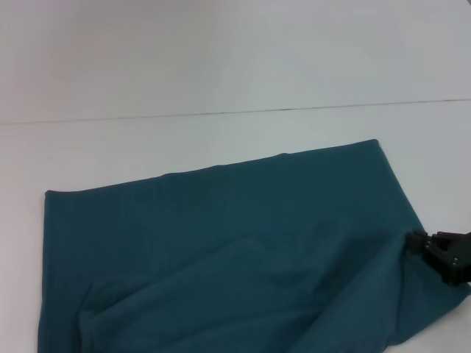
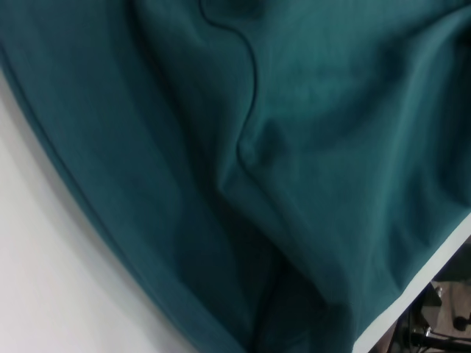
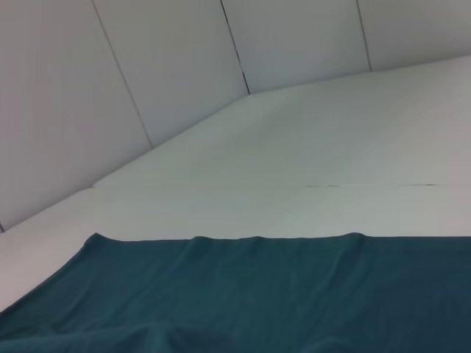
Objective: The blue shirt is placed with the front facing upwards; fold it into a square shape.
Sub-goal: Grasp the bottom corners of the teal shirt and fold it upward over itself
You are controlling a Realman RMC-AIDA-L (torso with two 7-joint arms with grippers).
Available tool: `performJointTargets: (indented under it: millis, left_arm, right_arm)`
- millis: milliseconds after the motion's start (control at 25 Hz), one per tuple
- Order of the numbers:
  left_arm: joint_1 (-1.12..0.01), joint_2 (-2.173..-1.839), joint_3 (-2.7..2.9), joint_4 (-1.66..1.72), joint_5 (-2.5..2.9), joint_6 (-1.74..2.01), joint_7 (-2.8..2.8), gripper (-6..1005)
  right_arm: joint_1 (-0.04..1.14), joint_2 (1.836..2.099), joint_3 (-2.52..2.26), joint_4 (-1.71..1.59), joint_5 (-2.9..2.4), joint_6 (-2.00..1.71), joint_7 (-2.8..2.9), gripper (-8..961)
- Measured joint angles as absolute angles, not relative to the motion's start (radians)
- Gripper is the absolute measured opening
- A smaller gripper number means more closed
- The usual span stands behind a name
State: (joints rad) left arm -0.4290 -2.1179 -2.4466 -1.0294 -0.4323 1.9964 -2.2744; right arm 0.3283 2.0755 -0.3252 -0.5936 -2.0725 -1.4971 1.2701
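I see the blue shirt (image 1: 221, 257) spread plain side up on the white table (image 1: 221, 66); my right gripper (image 1: 413, 241) sits at its right edge, cloth stretching away to its left.

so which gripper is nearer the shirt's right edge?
Right. The right gripper sits at the blue shirt's right edge; the left gripper is out of the head view, its camera close over folds.
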Motion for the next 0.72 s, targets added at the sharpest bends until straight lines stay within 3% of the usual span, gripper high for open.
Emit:
performJointTargets:
  millis: [720]
  left_arm:
    - [-0.472,-2.129,-2.399,-1.020,-0.415,1.956,-2.337,918]
  right_arm:
    - [0.333,2.072,-0.320,-0.594,-2.069,-1.497,1.270,37]
